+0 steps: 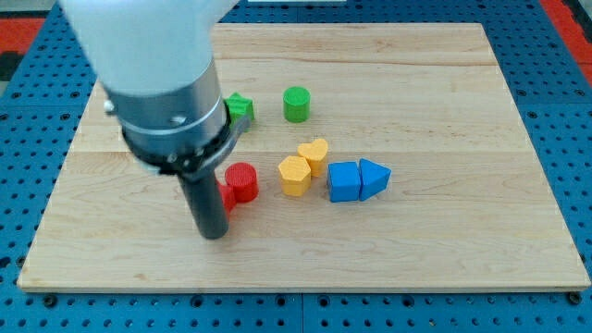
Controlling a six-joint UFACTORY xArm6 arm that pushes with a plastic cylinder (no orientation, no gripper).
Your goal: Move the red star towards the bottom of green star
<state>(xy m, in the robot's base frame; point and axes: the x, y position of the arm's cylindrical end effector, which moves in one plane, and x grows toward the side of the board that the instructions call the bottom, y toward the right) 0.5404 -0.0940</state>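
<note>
Our tip (215, 231) touches the mostly hidden red star (227, 195) – green star (240, 107) above; no pincer shows, state unknown.

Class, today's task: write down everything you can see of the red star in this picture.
Only a sliver of the red star shows: a red, plastic-looking edge poking out to the right of the dark rod, which hides most of it, so its points cannot be made out. It lies flat on the wooden board, just left of and below the red cylinder, apparently touching it. My tip sits right against its left side.
</note>
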